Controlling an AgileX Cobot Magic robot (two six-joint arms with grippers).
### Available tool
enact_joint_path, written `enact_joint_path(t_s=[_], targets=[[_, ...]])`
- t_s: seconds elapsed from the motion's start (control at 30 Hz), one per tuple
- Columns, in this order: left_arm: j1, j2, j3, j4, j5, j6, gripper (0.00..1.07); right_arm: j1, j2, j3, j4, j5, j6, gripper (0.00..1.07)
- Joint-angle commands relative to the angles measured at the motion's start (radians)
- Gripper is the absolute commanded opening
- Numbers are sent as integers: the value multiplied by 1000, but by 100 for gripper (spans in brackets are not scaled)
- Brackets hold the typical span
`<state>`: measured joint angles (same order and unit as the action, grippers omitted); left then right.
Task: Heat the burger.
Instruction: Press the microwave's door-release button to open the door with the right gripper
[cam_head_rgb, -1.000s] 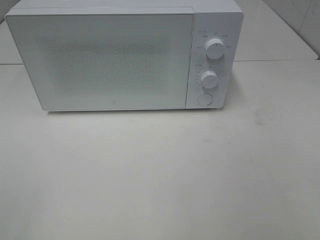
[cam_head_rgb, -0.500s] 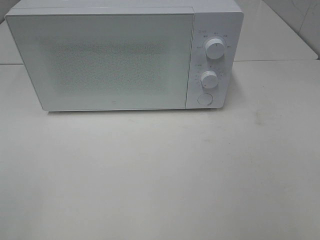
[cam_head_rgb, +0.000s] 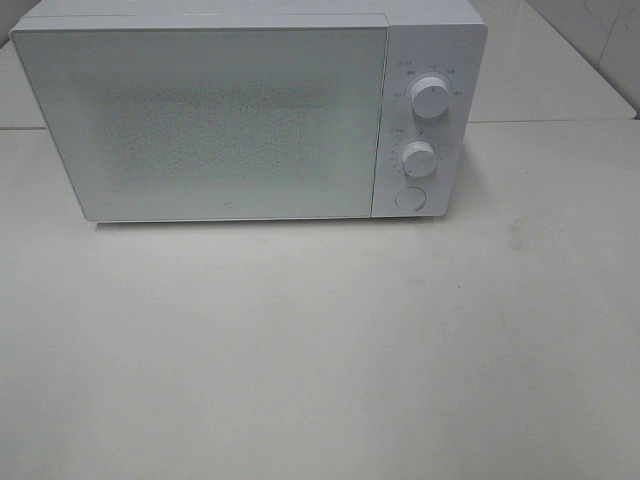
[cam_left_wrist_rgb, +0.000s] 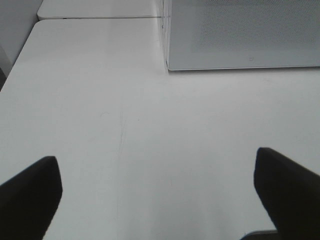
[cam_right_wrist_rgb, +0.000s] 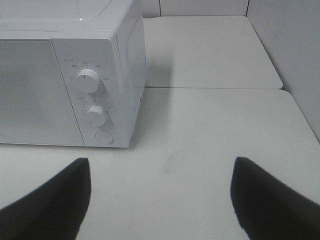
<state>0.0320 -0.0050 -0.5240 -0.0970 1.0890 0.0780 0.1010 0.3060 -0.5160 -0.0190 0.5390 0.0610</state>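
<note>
The white box-shaped microwave (cam_head_rgb: 230, 120) is seen shut, the left gripper (cam_left_wrist_rgb: 155, 165) and right gripper (cam_right_wrist_rgb: 161, 165) are held spread and empty over the pale tabletop (cam_head_rgb: 320, 350), and the burger is nowhere shown, so progress cannot be judged.

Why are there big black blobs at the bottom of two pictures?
Left wrist view: the blobs are the open left gripper, too close, so dark and soft-edged. Right wrist view: same with the right gripper; the microwave throws a faint shadow on the table. High view: soft, even light, no blobs.
</note>
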Motion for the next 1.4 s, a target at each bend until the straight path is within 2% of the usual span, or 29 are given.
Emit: enact_joint_path(t_s=[0.03,0.83,1.2,1.4], targets=[[2,-13,2,1,-17,-3,99,-4,66,-5,-3,-73,-3,74],[2,-13,2,1,-17,-3,99,-4,518,-5,-3,-464,4,74],[2,-13,2,1,-17,-3,99,-4,724,-5,-3,-737,20,74],[2,-13,2,1,-17,-3,99,-4,860,56,-2,-983,17,74]])
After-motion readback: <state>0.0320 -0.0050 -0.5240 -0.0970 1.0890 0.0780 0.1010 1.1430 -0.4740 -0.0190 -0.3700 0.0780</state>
